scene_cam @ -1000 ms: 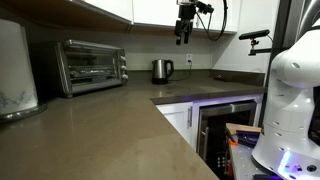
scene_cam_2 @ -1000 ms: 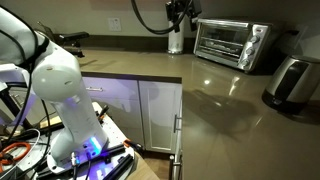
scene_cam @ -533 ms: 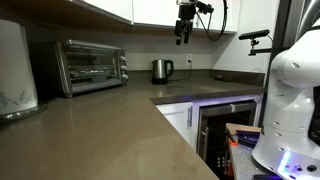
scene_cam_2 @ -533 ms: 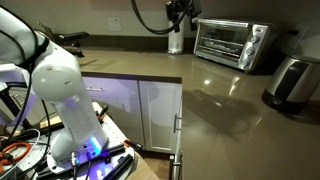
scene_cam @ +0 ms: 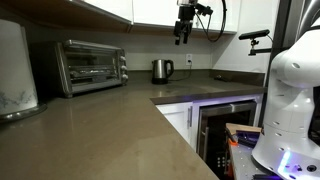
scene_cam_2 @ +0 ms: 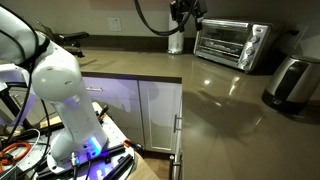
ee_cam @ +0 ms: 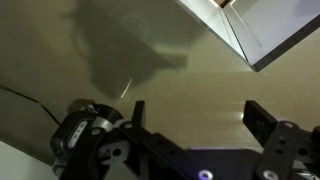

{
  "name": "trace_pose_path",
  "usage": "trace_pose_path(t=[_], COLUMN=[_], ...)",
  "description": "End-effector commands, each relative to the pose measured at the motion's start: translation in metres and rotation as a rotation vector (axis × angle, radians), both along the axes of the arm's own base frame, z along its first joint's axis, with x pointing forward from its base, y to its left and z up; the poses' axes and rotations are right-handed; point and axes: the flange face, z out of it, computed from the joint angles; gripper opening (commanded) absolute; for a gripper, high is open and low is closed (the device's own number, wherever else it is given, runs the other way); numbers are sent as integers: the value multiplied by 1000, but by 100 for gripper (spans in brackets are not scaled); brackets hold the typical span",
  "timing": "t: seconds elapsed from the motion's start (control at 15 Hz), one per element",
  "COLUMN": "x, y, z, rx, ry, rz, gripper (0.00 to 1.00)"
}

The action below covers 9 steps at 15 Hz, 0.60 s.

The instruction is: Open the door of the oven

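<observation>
The silver toaster oven (scene_cam: 92,66) stands on the counter by the wall; it also shows in an exterior view (scene_cam_2: 232,44). Its door (scene_cam: 87,68) with the dark glass window and bar handle is closed in both exterior views (scene_cam_2: 221,43). My gripper (scene_cam: 183,36) hangs high in the air above the steel kettle (scene_cam: 161,70), well away from the oven. It shows near the kettle in an exterior view (scene_cam_2: 184,14). In the wrist view the gripper (ee_cam: 197,112) is open and empty above bare countertop.
A white paper towel roll (scene_cam: 17,68) stands near the oven. Another steel appliance (scene_cam_2: 290,82) sits on the counter corner. A black built-in glass-front appliance (scene_cam: 226,128) is under the counter. The white robot base (scene_cam: 290,156) stands beside the cabinets (scene_cam_2: 150,110).
The gripper has shifted slightly towards the oven in an exterior view; otherwise nothing moved.
</observation>
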Motion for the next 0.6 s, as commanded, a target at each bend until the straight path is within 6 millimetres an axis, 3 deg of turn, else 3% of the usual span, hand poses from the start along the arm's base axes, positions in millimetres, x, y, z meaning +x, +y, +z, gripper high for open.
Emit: trace_pose_path(t=[0.0,0.33,0.53], x=[28,63,83], y=[-15,-4,13], z=[3,3,-1], rx=[-37,-70,-94], ry=[-68,-215,-305], rz=[32,86,132], gripper=[100,100,100])
